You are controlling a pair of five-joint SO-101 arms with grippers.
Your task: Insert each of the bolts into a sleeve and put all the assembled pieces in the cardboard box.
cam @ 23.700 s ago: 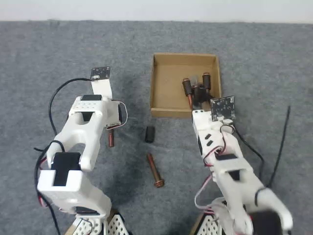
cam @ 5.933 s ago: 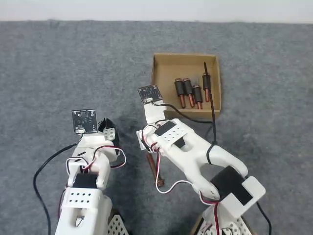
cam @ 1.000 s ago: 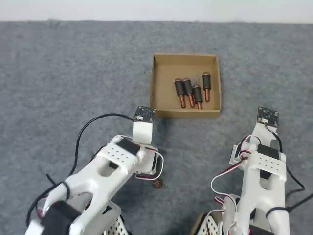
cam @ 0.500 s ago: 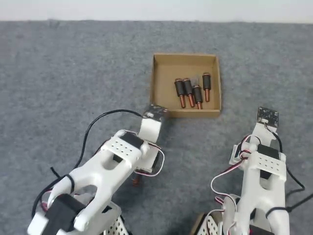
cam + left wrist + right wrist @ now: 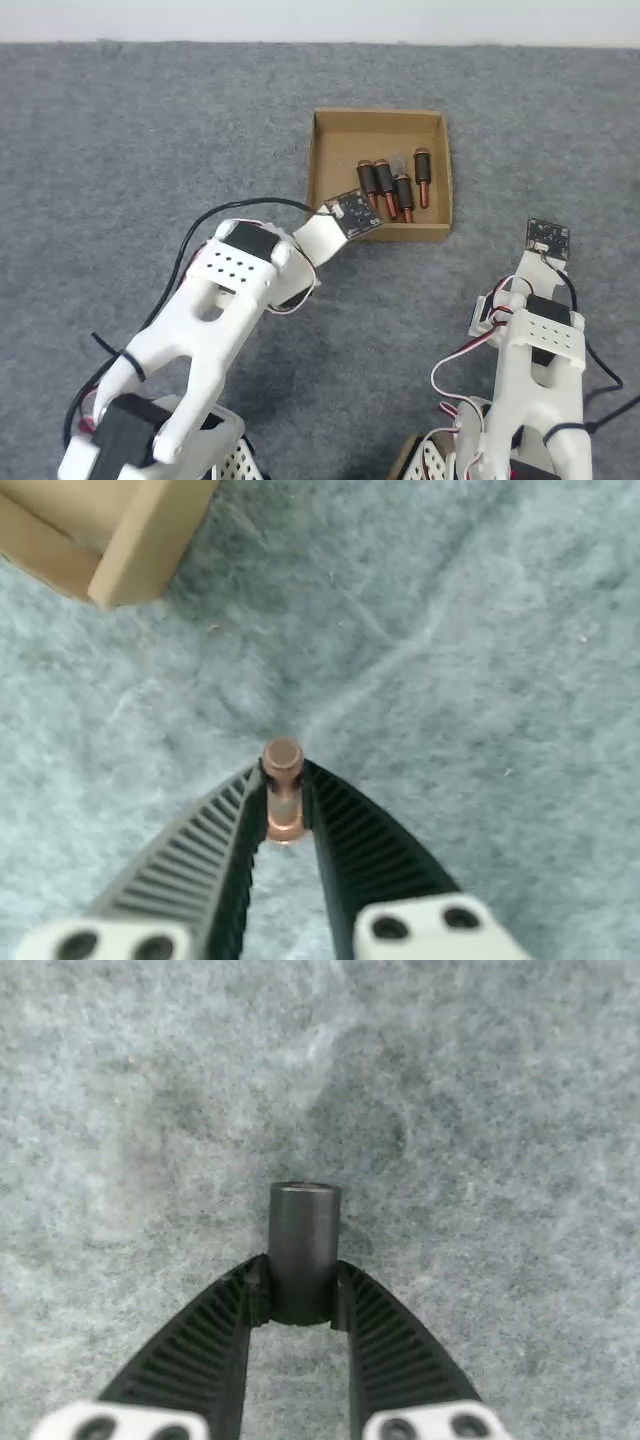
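Gripping a sleeve (image 5: 303,1245), the right end effector (image 5: 300,1285) sits well short of the cardboard box (image 5: 325,170); the left end effector (image 5: 283,792) pinches a bolt (image 5: 283,758) just beside it; four assembled pieces (image 5: 390,188) lie inside. One joining left, I'd say.

Light is bright, flat, from overhead. High view: carpet (image 5: 150,150) is evenly lit left to right, and the far wall (image 5: 320,20) is the brightest area. Left arm (image 5: 215,300) drops a soft, faint shadow on the carpet right beneath it; same under right arm (image 5: 530,350). Box (image 5: 318,170): left inner wall shaded, floor lit. White arm shells are bright, with screw holes readable. Left wrist view: bolt (image 5: 283,765) head takes a small highlight, carpet mottled light and dark. Right wrist view: sleeve (image 5: 303,1260) rim catches light, body near black, with a soft dark patch on the carpet just beyond it.
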